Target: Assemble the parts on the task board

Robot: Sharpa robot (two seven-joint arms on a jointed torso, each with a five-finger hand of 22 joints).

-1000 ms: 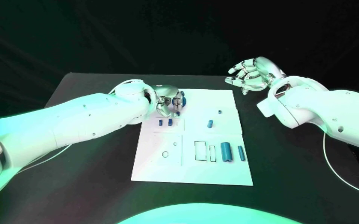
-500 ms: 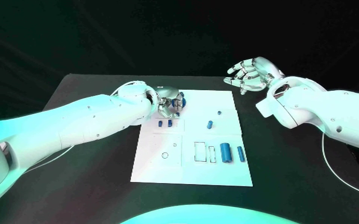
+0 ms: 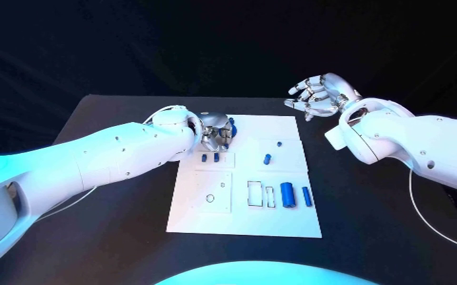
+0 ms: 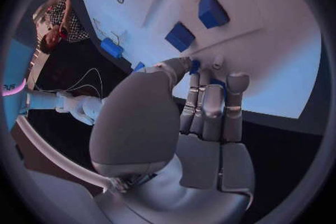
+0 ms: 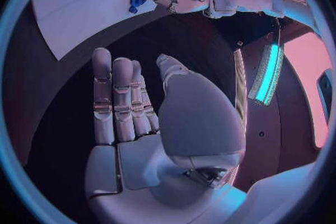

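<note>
On the black desk (image 3: 114,186) our white task board (image 3: 243,222) lies central. Our left hand (image 3: 215,130) reaches for a small blue part (image 3: 230,126) at its far-left corner; a slip could knock it off the edge. Our right hand (image 3: 319,95) hovers open beyond the far-right corner, leaving room.

— Where does the head camera look from?
— High up, down at the flat white task board (image 3: 244,214).
— And the wrist cameras?
— Close behind each hand. Both see that board too.
</note>
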